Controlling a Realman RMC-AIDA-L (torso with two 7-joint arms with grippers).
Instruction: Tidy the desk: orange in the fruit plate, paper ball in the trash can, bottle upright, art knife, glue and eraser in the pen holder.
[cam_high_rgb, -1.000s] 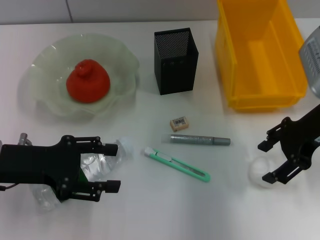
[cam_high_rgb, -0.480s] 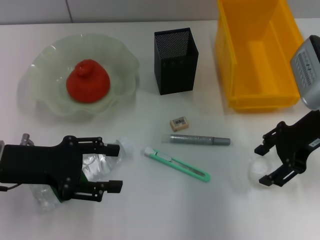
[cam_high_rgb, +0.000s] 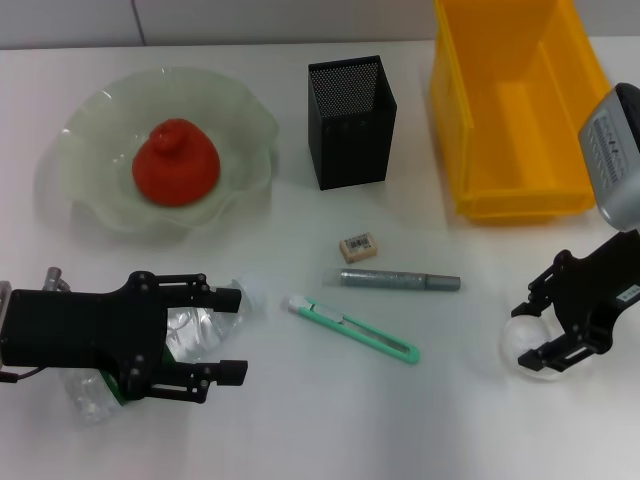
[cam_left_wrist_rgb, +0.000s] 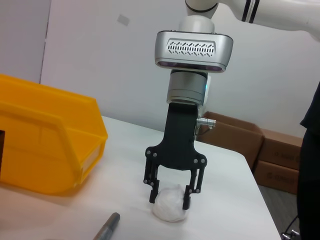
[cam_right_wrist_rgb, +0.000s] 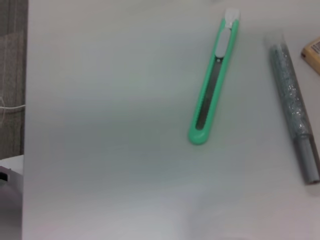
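My right gripper (cam_high_rgb: 527, 334) is open and lowered around the white paper ball (cam_high_rgb: 520, 345), one finger on each side; the left wrist view shows this gripper (cam_left_wrist_rgb: 170, 197) and the ball (cam_left_wrist_rgb: 169, 208) resting on the table. My left gripper (cam_high_rgb: 236, 335) is open and hovers above the clear bottle (cam_high_rgb: 195, 335), which lies on its side. The orange (cam_high_rgb: 175, 165) sits in the glass fruit plate (cam_high_rgb: 250, 125). The eraser (cam_high_rgb: 358, 247), the grey glue stick (cam_high_rgb: 400, 280) and the green art knife (cam_high_rgb: 355, 328) lie loose in front of the black mesh pen holder (cam_high_rgb: 350, 120).
The yellow bin (cam_high_rgb: 520, 110) stands at the back right, behind my right arm. The right wrist view shows the art knife (cam_right_wrist_rgb: 212, 85), the glue stick (cam_right_wrist_rgb: 292, 120) and a corner of the eraser (cam_right_wrist_rgb: 312, 50) on the white table.
My right gripper has come down and closer to the front, so its fingers now stand around the paper ball. My left gripper and the bottle have not moved.
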